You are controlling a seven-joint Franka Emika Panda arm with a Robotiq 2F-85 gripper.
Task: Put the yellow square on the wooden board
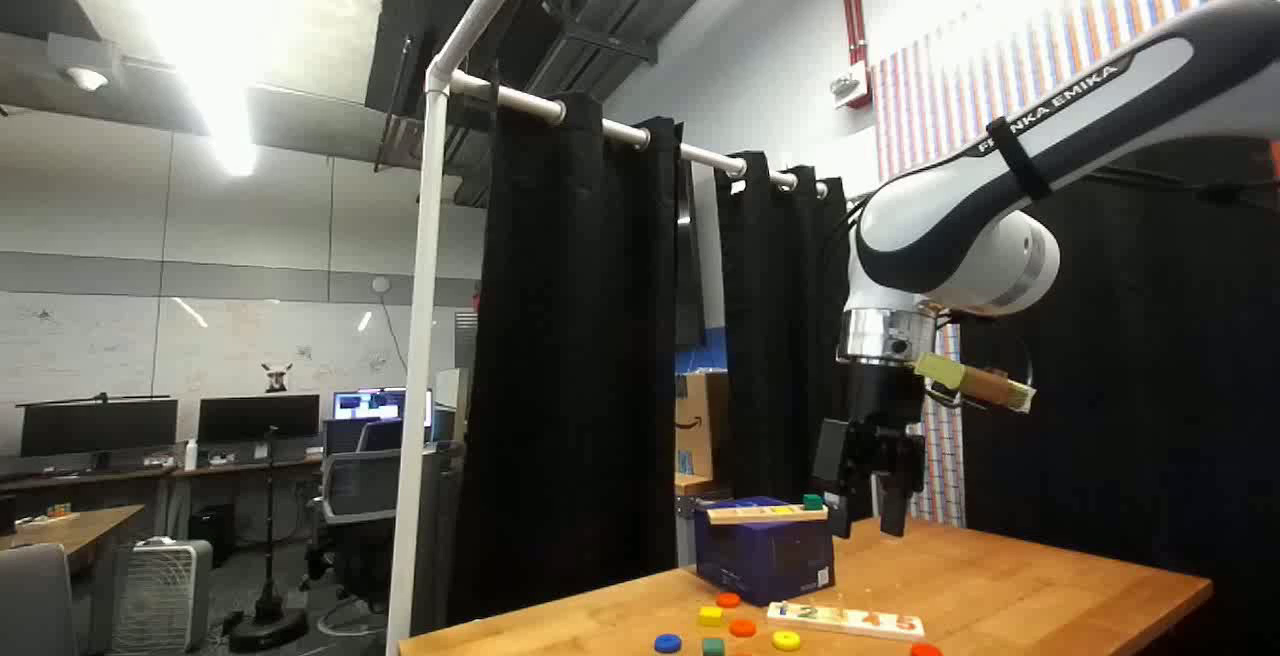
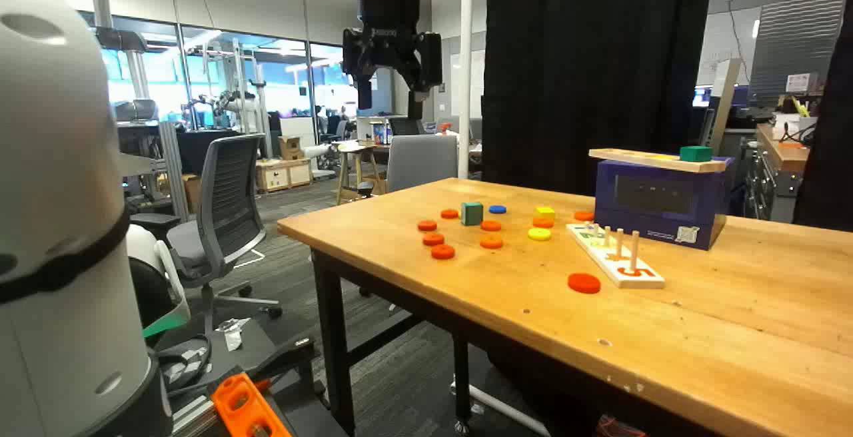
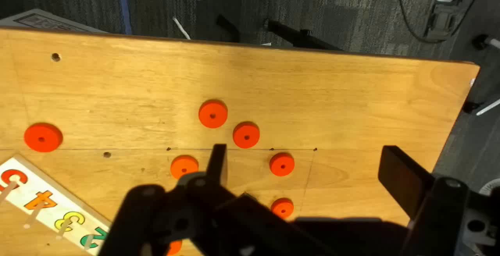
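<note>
1. Black gripper (image 2: 390, 109), hanging in an exterior view at ten o'clock from the yellow square (image 2: 545, 211); its fingers (image 2: 364, 94) stand wide apart, nothing between them; the step in hand looks to be the approach.
2. The yellow square lies on the table (image 2: 753, 290); an orange disc (image 2: 543, 223) is just beside it at six o'clock, contact cannot be told; the wrist view does not show the square, so the operator should steer by the exterior views; the fingers should meet free faces and miss the disc.
3. A pegged board (image 2: 603, 255) lies at four o'clock from the square; its pegs (image 2: 634, 247) argue for a high carry.
4. The wooden board (image 2: 643, 159), at two o'clock, rests on a purple box (image 2: 653, 220), a green block (image 2: 696, 153) at its three-o'clock end; the likely spot is the yellow patch (image 2: 663, 156) at nine o'clock from that block; the square should come down level and be let go softly, as a push might slide the board.
5. Writing, left to right in an exterior view: a cardboard box (image 1: 706, 406) with an Amazon-style smile arrow (image 1: 688, 424); a code label (image 1: 823, 577) on the purple box, too small to read; 2, 4 and 5 on the pegged board; at one o'clock from that, FRANKA EMIKA on the arm (image 1: 1063, 106), partly hidden by a strap (image 1: 1018, 158).
</note>
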